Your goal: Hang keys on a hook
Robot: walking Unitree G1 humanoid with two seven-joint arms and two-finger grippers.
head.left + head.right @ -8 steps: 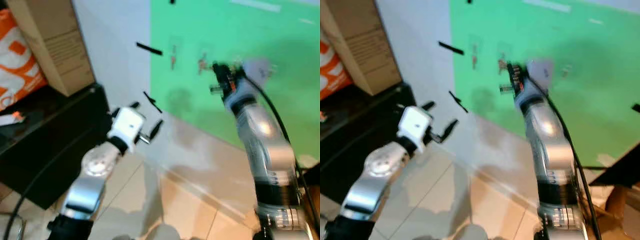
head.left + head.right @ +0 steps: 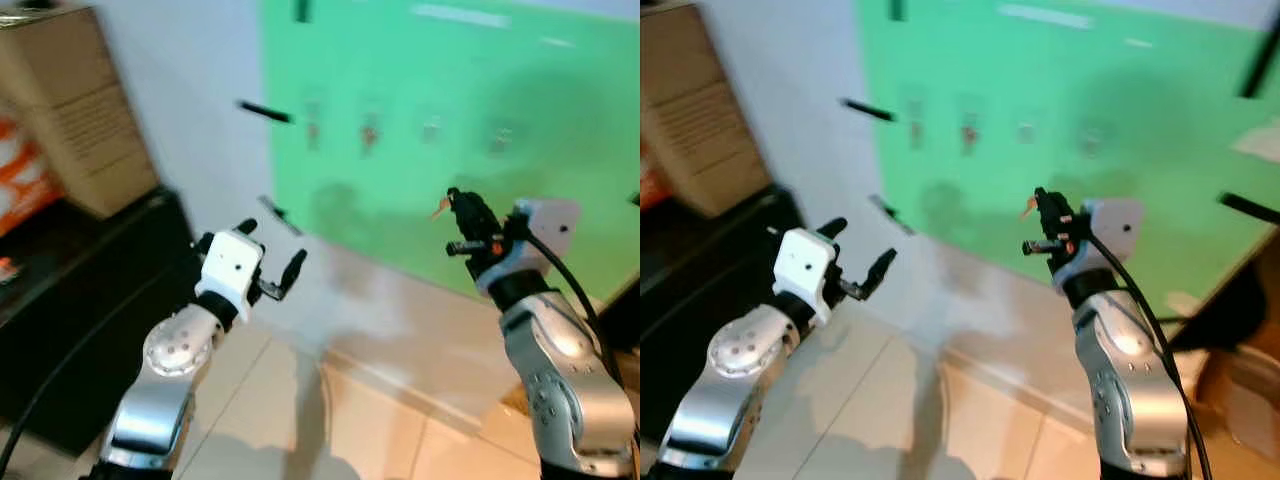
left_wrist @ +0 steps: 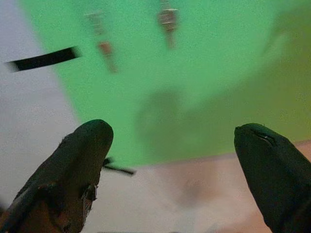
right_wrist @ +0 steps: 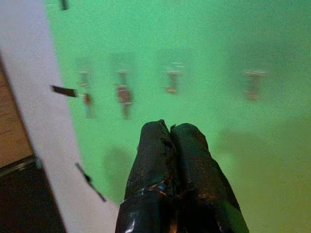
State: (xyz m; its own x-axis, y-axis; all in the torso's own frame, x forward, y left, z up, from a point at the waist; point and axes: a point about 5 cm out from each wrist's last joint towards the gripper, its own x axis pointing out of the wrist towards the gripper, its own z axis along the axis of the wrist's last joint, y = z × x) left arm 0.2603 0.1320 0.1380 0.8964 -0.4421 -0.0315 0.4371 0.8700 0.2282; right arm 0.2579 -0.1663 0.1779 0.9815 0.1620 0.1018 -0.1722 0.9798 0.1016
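Observation:
A row of small hooks (image 2: 430,130) runs across the green wall panel (image 2: 520,80). Reddish key-like things (image 4: 124,94) hang from two hooks toward my left, too blurred to identify. My right gripper (image 2: 458,202) is raised in front of the panel, below the hooks and apart from them. Its fingers (image 4: 167,145) are pressed shut with nothing showing between them in the right wrist view. A tiny orange bit (image 2: 438,211) sticks out beside its tip. My left gripper (image 2: 272,245) is held up by the white wall, open and holding nothing (image 3: 170,145).
A cardboard box (image 2: 70,110) and an orange bag (image 2: 20,170) sit on a black cabinet (image 2: 80,300) at the left. Black tape strips (image 2: 265,110) are stuck on the white wall. Pale tiled floor (image 2: 350,420) lies below the wall.
The camera has shifted. My right gripper has come down and back from the row of hooks. My left gripper stays open in about the same pose.

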